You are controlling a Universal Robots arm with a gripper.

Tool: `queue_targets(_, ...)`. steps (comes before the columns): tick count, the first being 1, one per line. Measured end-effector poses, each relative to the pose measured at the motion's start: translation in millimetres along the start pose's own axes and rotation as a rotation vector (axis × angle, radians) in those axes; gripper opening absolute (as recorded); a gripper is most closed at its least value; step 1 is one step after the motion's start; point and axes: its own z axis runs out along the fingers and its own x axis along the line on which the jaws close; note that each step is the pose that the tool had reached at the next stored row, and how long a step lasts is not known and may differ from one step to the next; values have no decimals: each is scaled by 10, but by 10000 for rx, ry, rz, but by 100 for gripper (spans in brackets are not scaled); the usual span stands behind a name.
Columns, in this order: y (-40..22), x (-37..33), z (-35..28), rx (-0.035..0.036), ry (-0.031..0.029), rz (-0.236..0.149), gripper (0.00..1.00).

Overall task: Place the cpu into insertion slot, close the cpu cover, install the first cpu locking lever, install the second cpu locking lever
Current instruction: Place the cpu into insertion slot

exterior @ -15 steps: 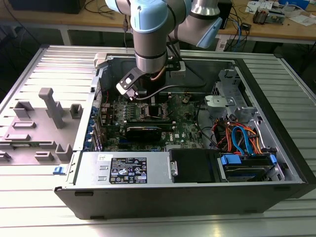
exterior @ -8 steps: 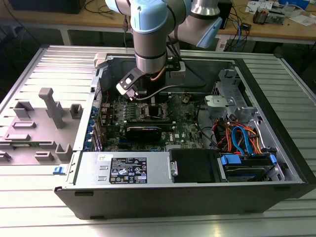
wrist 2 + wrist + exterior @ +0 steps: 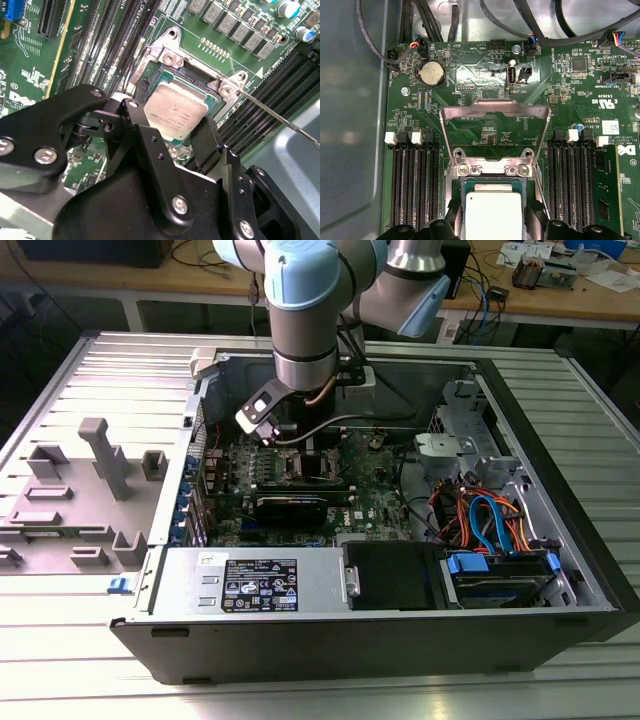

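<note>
Silver metal tops the chip [image 3: 176, 111], which lies flat and face up within the socket [image 3: 167, 60], on the green board inside the open computer case [image 3: 400, 635]. Black jaws are set narrow around it, one on each of two opposite edges, and they look to us to be gripping it. Whether it is fully seated or just above the contacts we cannot tell.

We judge the chip light and rigid, smooth on top and so apt to slip. Its underside is delicate, as is the socket bed, so the bare side edges are the right place to hold it, kept level.

Being square, it has no long axis. Its sides run parallel to the socket rim and to the memory slots [image 3: 415, 185] flanking it. Beyond it the cover [image 3: 495, 106] stands swung up on its hinge, and a thin wire lever [image 3: 272, 114] juts out free.
</note>
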Motion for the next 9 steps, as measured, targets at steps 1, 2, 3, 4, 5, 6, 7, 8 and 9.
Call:
queue_targets(1, 0, 0, 1, 0, 0, 0, 62)
queue_targets(2, 0, 0, 2, 0, 0, 0, 62)
queue_targets(3, 0, 0, 1, -1, 2, 0, 62)
queue_targets(4, 1, 1, -7, -3, 5, 0, 62)
queue_targets(5, 2, 1, -18, -3, 4, 0, 62)
queue_targets(6, 3, 1, -31, 0, 2, 0, 62)
queue_targets(7, 4, 2, -52, 6, 1, 1, 62)
queue_targets(8, 6, 2, -72, 12, 2, 2, 62)
queue_targets(9, 8, 3, -92, 20, 2, 1, 62)
